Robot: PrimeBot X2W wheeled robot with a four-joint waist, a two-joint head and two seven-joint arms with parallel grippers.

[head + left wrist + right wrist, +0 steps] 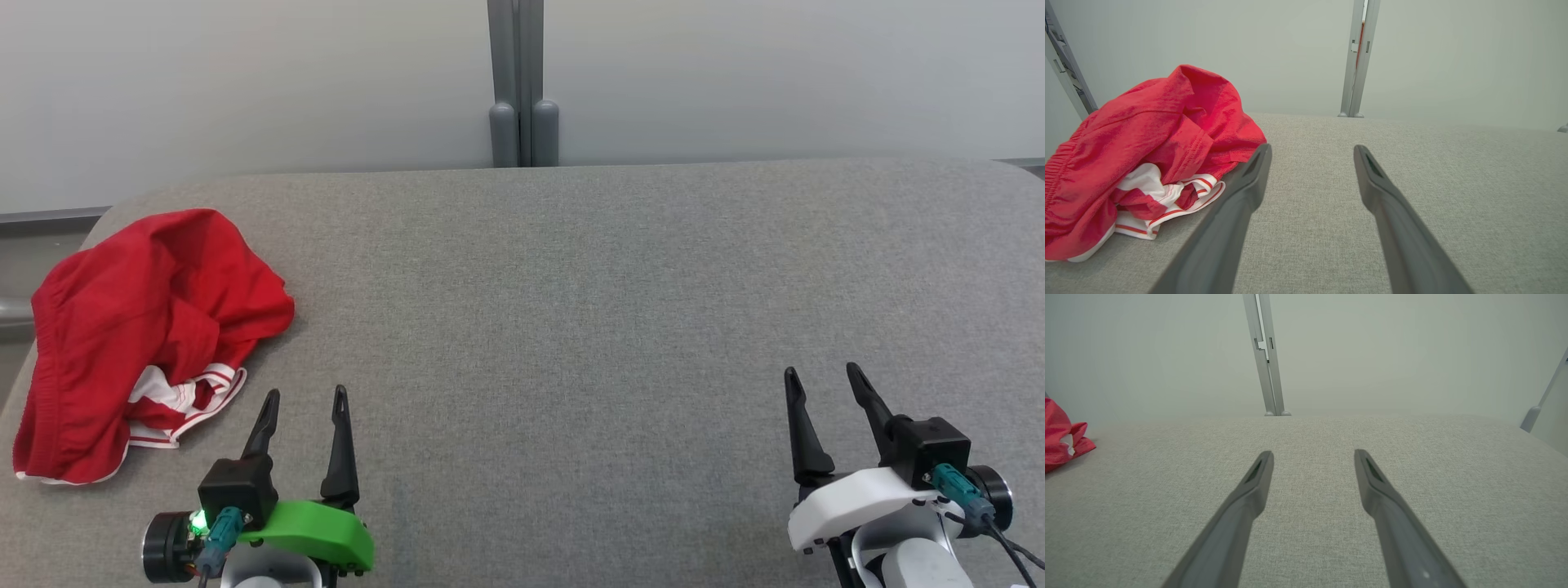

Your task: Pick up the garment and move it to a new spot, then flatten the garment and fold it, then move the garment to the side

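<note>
Garment = red shorts with white striped trim, crumpled in a heap on the grey padded surface, at its left end.

Left gripper: fingers spread wide, nothing between them, pointing straight ahead. The heap sits off the outer side of the left-hand finger, level with the tip and running on beyond it. The white-trimmed hem is the nearest part, just beside that fingertip. In the head view there is a strip of bare surface between them, so apart, not touching. In the left wrist view the fingertip overlaps the red edge, which looks like line of sight only.

Right gripper: fingers also spread wide and empty. The garment is well apart from it, far off to its left, past the other gripper. The right wrist view catches only a red corner at the frame edge.

The heap's longer run goes roughly along the direction the fingers point, leaning a little outward at the near end. No clean edge or waistband is presented to the jaws.

Judgement: the pick-up is not yet begun. The left arm is the obvious one for it. It needs a sideways shift to its own left plus a dip, since the open jaws currently straddle bare fabric, not cloth.
</note>
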